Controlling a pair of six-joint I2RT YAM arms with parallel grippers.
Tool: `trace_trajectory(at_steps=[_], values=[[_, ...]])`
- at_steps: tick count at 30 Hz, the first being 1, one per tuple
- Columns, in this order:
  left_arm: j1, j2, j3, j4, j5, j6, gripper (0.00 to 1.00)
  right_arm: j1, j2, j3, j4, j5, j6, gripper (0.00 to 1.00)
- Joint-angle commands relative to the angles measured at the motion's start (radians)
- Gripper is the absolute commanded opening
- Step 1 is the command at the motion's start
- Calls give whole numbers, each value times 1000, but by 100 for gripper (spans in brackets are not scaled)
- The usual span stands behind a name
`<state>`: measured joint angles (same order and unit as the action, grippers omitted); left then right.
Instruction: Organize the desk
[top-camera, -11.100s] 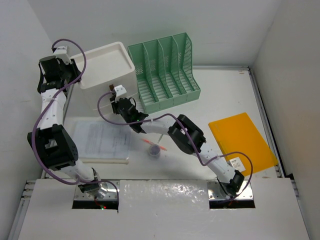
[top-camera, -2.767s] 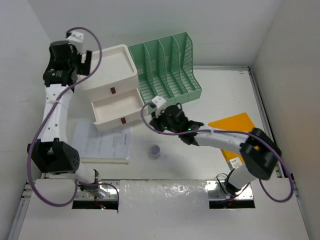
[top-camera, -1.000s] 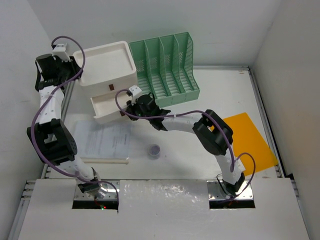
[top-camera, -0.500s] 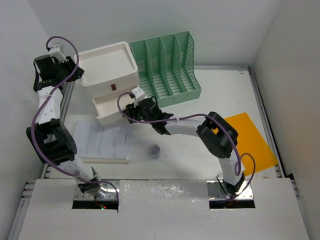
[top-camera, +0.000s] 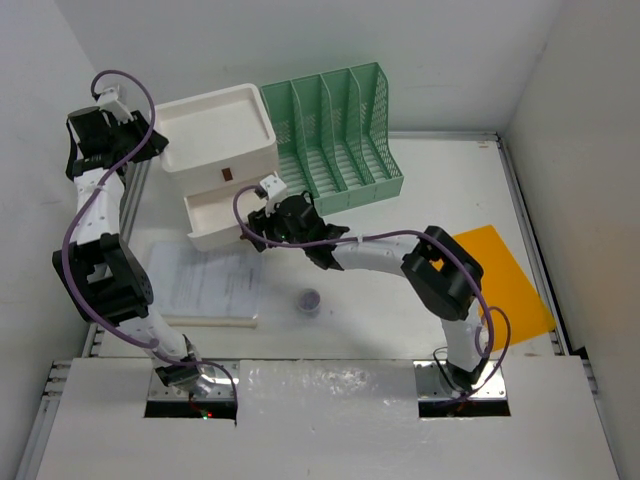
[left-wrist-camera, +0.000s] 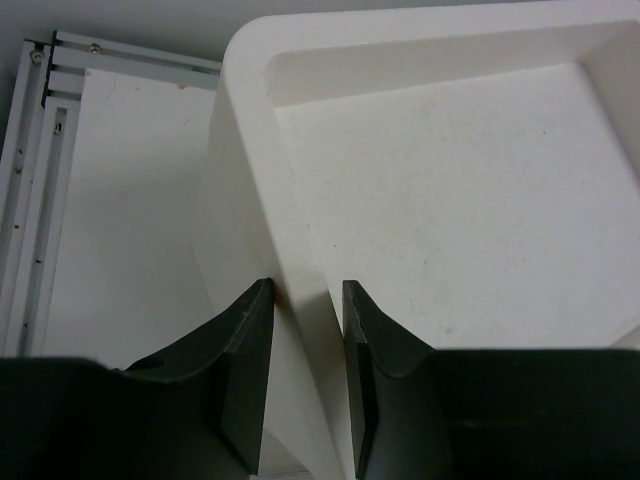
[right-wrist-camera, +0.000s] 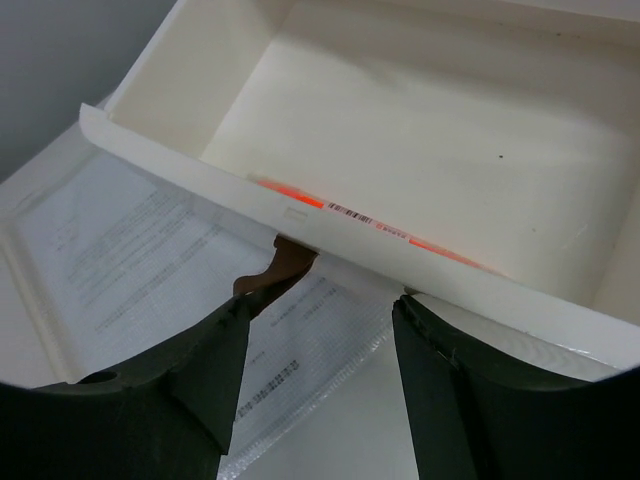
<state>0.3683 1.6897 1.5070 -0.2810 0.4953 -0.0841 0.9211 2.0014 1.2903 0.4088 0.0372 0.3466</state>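
Desk (top-camera: 450, 180) beneath; left jaws clamp drawer box (left-wrist-camera: 450, 200) rim, right jaws wide by handle (right-wrist-camera: 285, 262).

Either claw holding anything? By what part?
Left claw grips the drawer box by its top rim, one finger on each side. Right claw is open by the handle of the open drawer, holding nothing.

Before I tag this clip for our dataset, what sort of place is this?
Probably a lab-staged office desk: it holds a green file rack, a white drawer box and a sleeved document.
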Motion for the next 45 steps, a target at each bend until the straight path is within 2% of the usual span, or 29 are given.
trace_trajectory(at_steps=[1, 10, 14, 17, 23, 30, 38, 45], values=[[-54, 54, -25, -184, 164, -32, 0, 16, -76, 9, 30, -98, 52, 60], [-54, 42, -30, -173, 167, -26, 0, 10, -41, 50, 30, -200, 180, 62], [-52, 47, -30, -176, 169, -17, 0, -11, -3, 83, -15, -140, 202, 58], [-51, 51, -31, -172, 184, -17, 0, -18, 37, 75, 71, -45, 203, 52], [-49, 68, -25, -175, 209, -14, 0, -18, 103, 98, 238, -2, 206, 40], [-51, 68, -27, -165, 216, 0, 0, -18, 125, 132, 237, 64, 177, 33], [-49, 61, -27, -176, 232, 14, 0, -33, 221, 320, 163, 75, 108, 33], [-49, 57, -28, -184, 253, 32, 0, -62, 289, 409, 173, 101, 111, 33]])
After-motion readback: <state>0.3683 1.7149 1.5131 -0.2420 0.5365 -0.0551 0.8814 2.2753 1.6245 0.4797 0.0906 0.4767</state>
